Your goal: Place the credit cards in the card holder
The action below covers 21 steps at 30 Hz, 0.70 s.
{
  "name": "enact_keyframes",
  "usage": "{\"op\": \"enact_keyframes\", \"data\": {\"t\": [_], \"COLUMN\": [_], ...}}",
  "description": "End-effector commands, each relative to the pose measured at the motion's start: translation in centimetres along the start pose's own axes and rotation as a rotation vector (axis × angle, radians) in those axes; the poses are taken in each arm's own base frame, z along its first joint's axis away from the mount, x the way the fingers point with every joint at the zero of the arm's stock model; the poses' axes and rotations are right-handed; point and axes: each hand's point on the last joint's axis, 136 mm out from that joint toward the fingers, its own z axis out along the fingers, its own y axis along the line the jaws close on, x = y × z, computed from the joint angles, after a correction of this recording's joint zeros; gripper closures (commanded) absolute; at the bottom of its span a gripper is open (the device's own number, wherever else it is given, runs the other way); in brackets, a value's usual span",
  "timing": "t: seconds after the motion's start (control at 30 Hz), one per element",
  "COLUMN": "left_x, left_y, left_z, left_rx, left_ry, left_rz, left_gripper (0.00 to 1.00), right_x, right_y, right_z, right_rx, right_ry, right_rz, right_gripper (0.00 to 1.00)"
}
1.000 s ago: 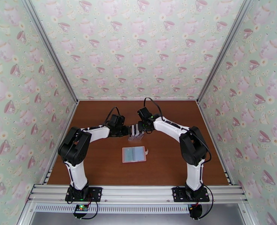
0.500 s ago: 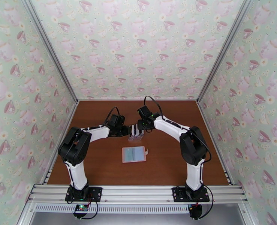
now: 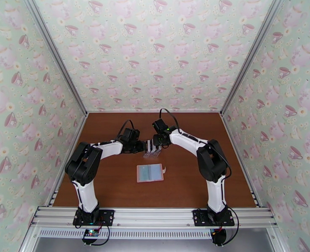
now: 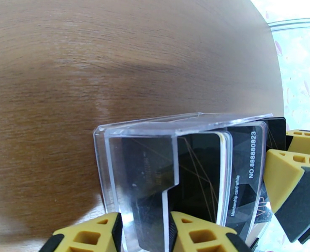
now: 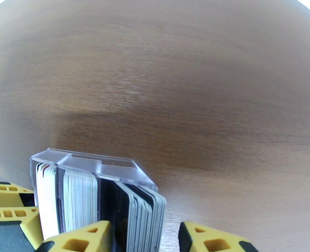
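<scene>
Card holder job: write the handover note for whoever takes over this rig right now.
Left pincer: shut on the clear rack, steadying it on the table.
Right pincer: open, straddling some credit cards standing in the rack.
Card holder: lies open on the table, nearer the bases, apart from the rack.
Done: no card seen in it.
Left: pull each card, slot it into the holder.
</scene>
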Motion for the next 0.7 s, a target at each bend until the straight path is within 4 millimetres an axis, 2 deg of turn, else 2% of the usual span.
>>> {"op": "enact_keyframes", "data": {"t": [0.0, 0.33, 0.67], "left_x": [0.6, 0.6, 0.6], "left_y": [0.9, 1.0, 1.0], "left_z": [0.7, 0.7, 0.7], "left_rx": [-0.030, -0.034, -0.035], "left_ry": [0.035, 0.035, 0.034], "left_rz": [-0.011, -0.014, -0.017], "left_gripper": [0.64, 0.64, 0.64], "right_x": [-0.1, -0.5, -1.1], "right_y": [-0.5, -1.6, -2.2], "right_z": [0.1, -1.2, -2.7], "right_rx": [0.034, 0.087, 0.116], "right_ry": [0.009, -0.016, -0.043], "right_rz": [-0.022, -0.036, -0.042], "right_gripper": [0.53, 0.58, 0.58]}}
